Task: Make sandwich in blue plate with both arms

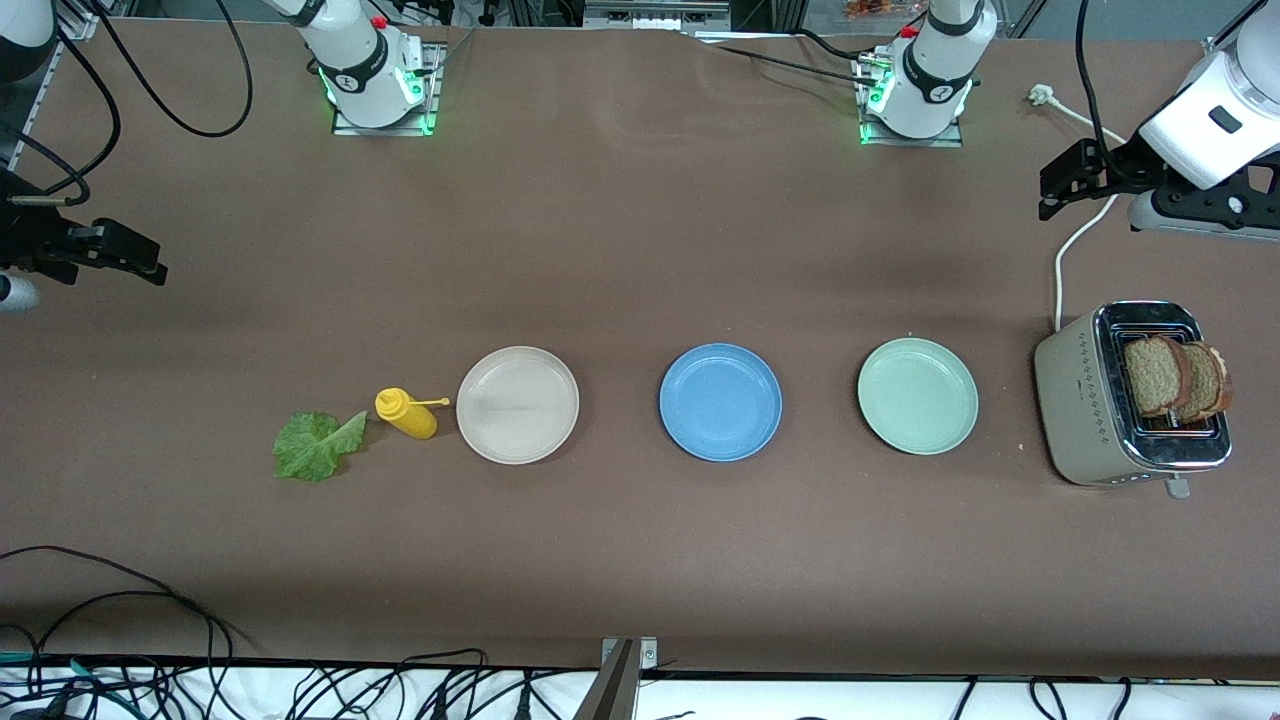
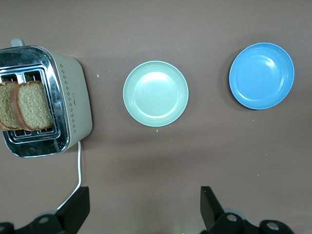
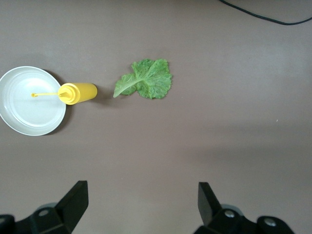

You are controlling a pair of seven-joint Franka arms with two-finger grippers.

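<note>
The blue plate (image 1: 720, 402) (image 2: 262, 75) lies bare at the middle of the table. No made sandwich shows. Two brown bread slices (image 1: 1155, 377) (image 2: 31, 105) stand in the toaster (image 1: 1085, 400) (image 2: 73, 97) at the left arm's end. A green lettuce leaf (image 1: 318, 446) (image 3: 145, 79) lies flat at the right arm's end. My left gripper (image 1: 1062, 185) (image 2: 145, 204) hangs open over the table by the toaster's cable. My right gripper (image 1: 148, 262) (image 3: 143, 200) hangs open over bare table at the right arm's end. Neither holds anything.
A pale-green plate (image 1: 917, 396) (image 2: 155, 93) lies between the blue plate and the toaster. A cream-white plate (image 1: 517, 404) (image 3: 29, 109) and a yellow squeeze bottle (image 1: 406, 413) (image 3: 78, 92) lie between the blue plate and the lettuce. A white cable (image 1: 1075, 240) runs from the toaster to a white plug on the table.
</note>
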